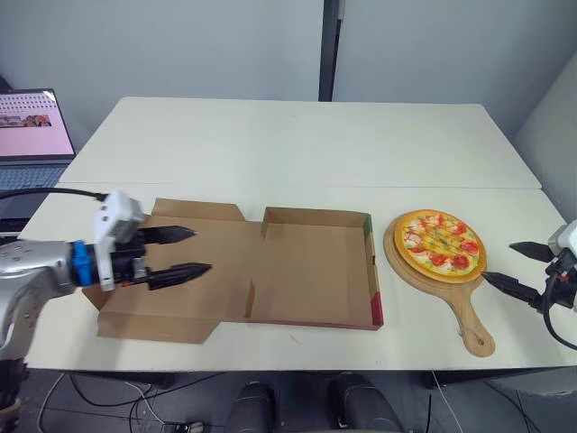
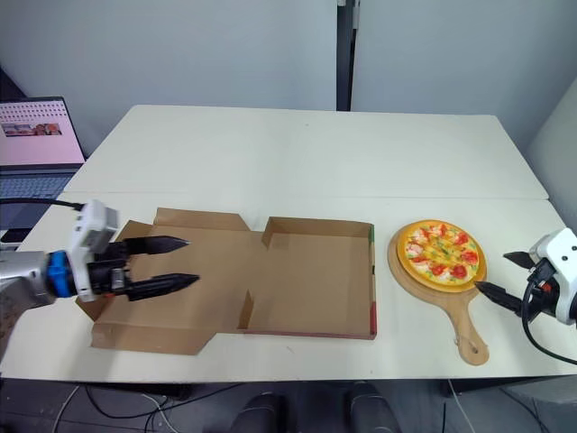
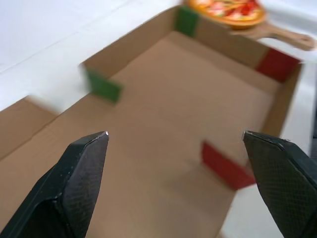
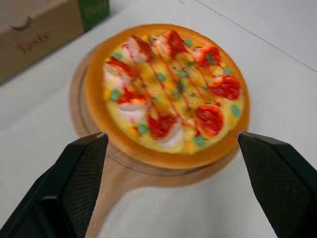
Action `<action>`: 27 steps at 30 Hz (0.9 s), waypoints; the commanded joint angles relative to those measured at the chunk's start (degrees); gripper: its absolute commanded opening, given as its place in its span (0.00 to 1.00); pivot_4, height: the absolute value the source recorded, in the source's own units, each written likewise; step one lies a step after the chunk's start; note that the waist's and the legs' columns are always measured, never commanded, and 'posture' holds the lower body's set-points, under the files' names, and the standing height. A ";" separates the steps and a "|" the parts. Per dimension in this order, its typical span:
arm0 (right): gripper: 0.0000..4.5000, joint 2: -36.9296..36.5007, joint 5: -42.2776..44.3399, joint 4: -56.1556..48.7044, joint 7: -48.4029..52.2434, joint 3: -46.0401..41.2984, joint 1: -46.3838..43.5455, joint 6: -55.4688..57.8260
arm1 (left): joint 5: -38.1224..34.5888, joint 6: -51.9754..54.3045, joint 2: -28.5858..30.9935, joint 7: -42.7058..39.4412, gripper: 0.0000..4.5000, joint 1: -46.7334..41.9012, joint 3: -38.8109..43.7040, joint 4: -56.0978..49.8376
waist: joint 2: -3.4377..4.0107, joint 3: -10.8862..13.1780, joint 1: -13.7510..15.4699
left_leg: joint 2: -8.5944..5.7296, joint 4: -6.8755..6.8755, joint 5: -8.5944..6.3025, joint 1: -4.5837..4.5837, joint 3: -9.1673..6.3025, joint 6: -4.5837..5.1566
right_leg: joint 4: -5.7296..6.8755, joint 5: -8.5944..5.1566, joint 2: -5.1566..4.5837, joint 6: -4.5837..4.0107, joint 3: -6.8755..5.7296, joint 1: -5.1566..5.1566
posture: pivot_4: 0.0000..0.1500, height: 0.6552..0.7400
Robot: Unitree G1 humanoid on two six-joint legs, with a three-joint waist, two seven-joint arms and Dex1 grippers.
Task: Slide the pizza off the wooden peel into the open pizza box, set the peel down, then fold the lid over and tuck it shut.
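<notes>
table: white, two joined tops | wall: grey | laptop: left, lit

Bright, even light covers the pale surface; the pizza box throws a thin soft shadow along its near edge; the laptop screen glows.

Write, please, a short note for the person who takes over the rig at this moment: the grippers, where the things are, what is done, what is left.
Left gripper: open, empty, over the lid, which lies flat and open on the left side of the box.
Right gripper: open, empty, just right of the peel, near its handle.
Things: the pizza sits on the peel, which lies on the table right of the box. The box tray is empty.
Done: nothing yet.
Left: grasp the peel handle, slide the pizza into the box, set the peel down, fold the lid over, tuck it shut.
</notes>
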 commanded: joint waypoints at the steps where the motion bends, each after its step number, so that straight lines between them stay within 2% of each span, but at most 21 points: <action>1: 0.99 2.00 1.88 -8.40 -4.61 -2.30 2.94 6.27 | -2.31 0.66 -0.54 -1.98 1.00 -4.65 -3.03 -3.21 | 0.01 0.00 0.02 | 0.00 0.01 0.00 0.01 0.01 0.00 | 0.00 0.00 0.03 0.00 0.01 0.00 | 1.00 0.89; 6: 0.99 7.44 2.13 -13.88 -12.02 1.16 5.92 12.23 | -3.45 0.74 -2.29 -4.83 1.00 -10.59 -8.80 -5.92 | 0.00 -0.01 0.05 | -0.05 0.03 0.00 0.01 0.04 0.00 | 0.00 0.00 0.04 0.00 0.04 0.01 | 1.00 0.89; 12: 0.99 12.70 -0.81 -12.38 -21.70 6.98 3.41 15.69 | -7.29 3.05 -3.93 -8.98 1.00 -15.48 -13.22 -9.46 | 0.00 -0.01 -0.09 | -0.06 0.05 0.00 0.00 0.03 0.00 | -0.01 0.00 0.09 0.00 0.04 0.00 | 1.00 0.89; 21: 0.99 14.42 -2.30 -7.39 -24.57 13.19 1.32 15.92 | -7.26 2.24 -7.42 -10.03 1.00 -18.41 -17.23 -10.35 | -0.08 -0.06 -0.10 | -0.06 0.08 0.00 -0.03 -0.02 0.00 | -0.02 0.00 0.16 0.00 0.03 0.00 | 1.00 0.89; 26: 0.99 18.64 -0.85 -4.23 -26.67 11.92 -1.47 17.45 | -6.67 2.83 -7.81 -9.36 1.00 -20.35 -17.58 -8.60 | -0.31 -0.20 -0.46 | 0.01 0.14 0.00 0.02 -0.06 0.00 | -0.01 0.01 0.23 0.00 0.02 0.06 | 1.00 0.89; 27: 0.91 19.13 -0.70 -4.04 -26.83 11.71 -1.78 17.61 | -6.60 3.16 -7.71 -9.18 1.00 -20.85 -17.36 -7.97 | -0.32 -0.21 -0.50 | 0.02 0.18 0.00 0.01 -0.06 0.00 | -0.01 0.02 0.25 0.01 0.03 0.07 | 1.00 0.89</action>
